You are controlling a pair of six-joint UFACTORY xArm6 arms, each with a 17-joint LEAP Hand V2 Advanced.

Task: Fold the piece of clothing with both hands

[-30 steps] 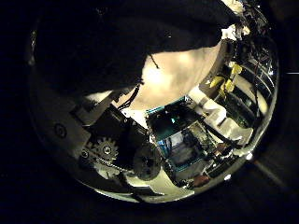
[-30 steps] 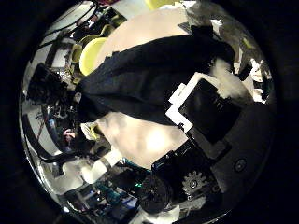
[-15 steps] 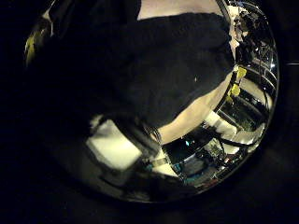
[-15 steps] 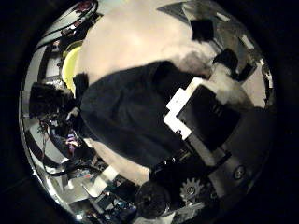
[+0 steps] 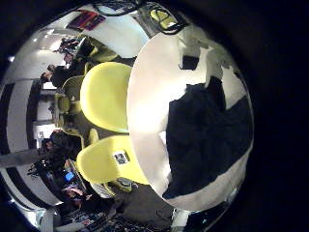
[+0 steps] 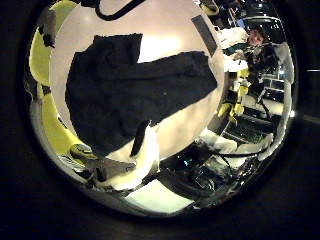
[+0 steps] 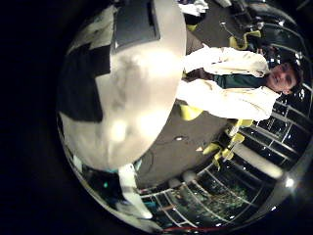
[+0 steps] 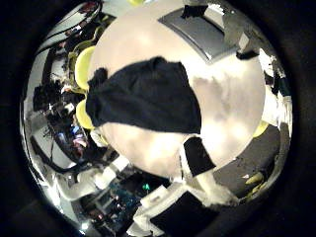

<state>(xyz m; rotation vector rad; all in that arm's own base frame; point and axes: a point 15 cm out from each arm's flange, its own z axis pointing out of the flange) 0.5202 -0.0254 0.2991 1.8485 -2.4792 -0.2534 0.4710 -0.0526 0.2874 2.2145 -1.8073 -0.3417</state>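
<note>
Garment [image 6: 130, 85] lies on the round counter [image 6: 175, 35], near one edge, spread flat with one part laid over the rest, so a fold looks partly made. Both palms sit well above it and nothing is gripped. Only a bit of the left robot hand [image 6: 135, 165] and of the right robot hand [image 8: 202, 163] reaches into their thumb side views. No cloth is in either, so I judge both released. The step in hand looks like coming down for the next fold. To do it well, bring both robot hands to the same long side of the garment, one near each corner, and pinch only the top layer's edge. Lift just enough to clear the cloth, carry both corners across at the same pace so the crease runs straight, and let go flat. Keep the cloth off the counter rim, since it already lies close to the edge. The left thumb side view shows the garment's outline best, with its overlapped part. The right thumb side view shows it as one bunched lobe, plus a flat panel [image 8: 202, 30] on the far side of the counter, well apart from the cloth. The left little finger side view shows chairs [image 5: 106, 92] tucked beside the counter edge. The right little finger side view catches only a corner of the garment.
</note>
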